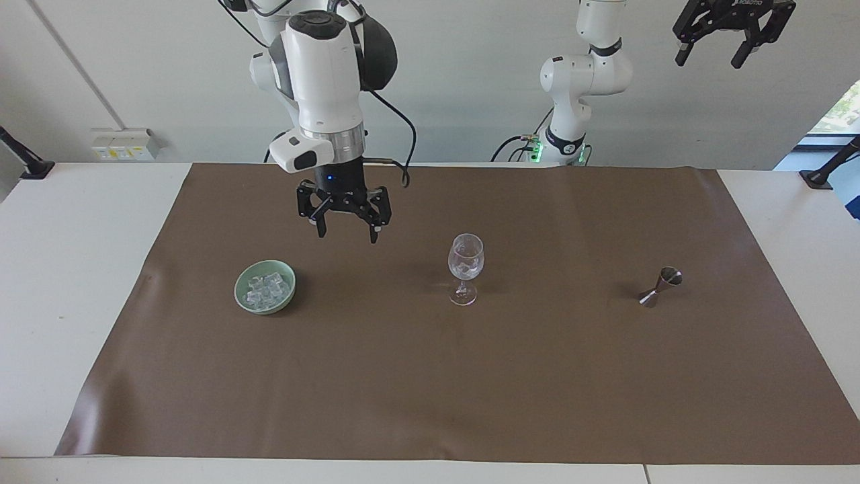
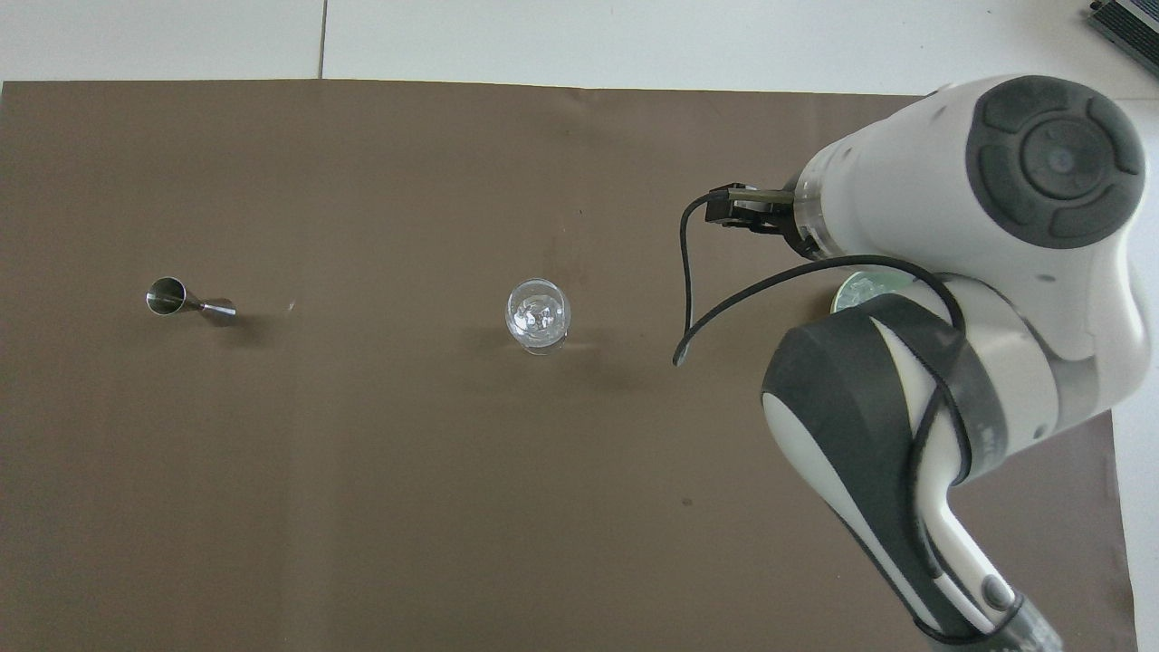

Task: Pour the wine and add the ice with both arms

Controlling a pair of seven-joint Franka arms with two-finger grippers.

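A clear wine glass [image 1: 465, 267] stands mid-mat with a few ice cubes [image 1: 465, 270] in its bowl; it also shows in the overhead view [image 2: 538, 314]. A pale green bowl [image 1: 265, 300] holds several more ice cubes [image 1: 266, 288]. My right gripper [image 1: 347, 236] is open and empty. It hangs in the air over the brown mat [image 1: 430, 390], between the bowl and the glass. In the overhead view the right arm [image 2: 987, 217] hides most of the bowl [image 2: 860, 290]. My left gripper [image 1: 709, 60] is open and waits, raised high at the left arm's end.
A small steel jigger [image 1: 660, 286] stands on the mat toward the left arm's end, also in the overhead view [image 2: 188, 302]. No bottle shows. White table [image 1: 80, 269] borders the mat.
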